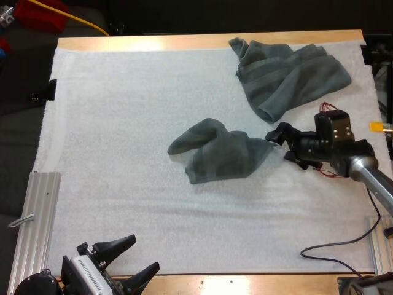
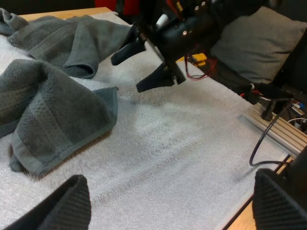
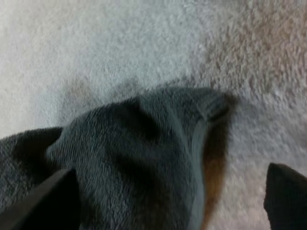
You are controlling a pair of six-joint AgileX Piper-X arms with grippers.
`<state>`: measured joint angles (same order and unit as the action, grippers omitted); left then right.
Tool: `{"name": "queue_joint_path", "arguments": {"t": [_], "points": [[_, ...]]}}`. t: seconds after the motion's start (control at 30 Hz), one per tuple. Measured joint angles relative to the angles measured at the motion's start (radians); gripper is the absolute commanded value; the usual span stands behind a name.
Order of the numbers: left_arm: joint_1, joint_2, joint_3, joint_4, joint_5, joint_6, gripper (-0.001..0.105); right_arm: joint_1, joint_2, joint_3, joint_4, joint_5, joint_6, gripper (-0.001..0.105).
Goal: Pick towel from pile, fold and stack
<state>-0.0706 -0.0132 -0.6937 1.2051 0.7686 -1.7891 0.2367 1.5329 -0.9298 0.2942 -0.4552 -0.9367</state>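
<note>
The task looks to be at an early stage: the middle towel (image 1: 220, 152) lies rumpled near the centre of the mat (image 1: 123, 110), a small gap from the far towel (image 1: 288, 75), which sits bunched at the mat's far right corner. Nothing is folded or stacked yet, so the spreading, folding and stacking are all left to do. The right gripper (image 1: 277, 146) hovers low at the middle towel's right corner with its jaws wide, one finger on either side of that corner and pressing on nothing. I judge a grasp of the corner to be the step in hand. The left gripper (image 1: 144, 253) waits at the near edge of the mat, over the table (image 1: 245, 284), jaws wide and empty, well away from both towels. Several things are hard to make out. I cannot tell whether the right fingers touch the cloth or the mat. The far towel may be one towel or several. The folds of the middle towel hide its other corners, so its lie is uncertain. The left arm is cut off at the high view's edge.
</note>
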Motion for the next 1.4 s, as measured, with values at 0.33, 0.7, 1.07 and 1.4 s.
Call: {"name": "queue_joint_path", "arguments": {"t": [0.33, 0.7, 1.07, 1.4], "points": [[0.0, 0.0, 0.0, 0.0, 0.0, 0.0, 0.068, 0.0, 0.111, 0.0, -0.158, -0.032, 0.098, 0.076], [0.0, 0.0, 0.0, 0.0, 0.0, 0.0, 0.068, 0.0, 0.16, 0.0, -0.253, -0.051, 0.175, 0.052], [0.0, 0.0, 0.0, 0.0, 0.0, 0.0, 0.068, 0.0, 0.16, 0.0, -0.253, -0.051, 0.197, 0.036], [0.0, 0.0, 0.0, 0.0, 0.0, -0.002, 0.068, 0.0, 0.16, 0.0, -0.253, -0.058, 0.184, 0.001]]}}
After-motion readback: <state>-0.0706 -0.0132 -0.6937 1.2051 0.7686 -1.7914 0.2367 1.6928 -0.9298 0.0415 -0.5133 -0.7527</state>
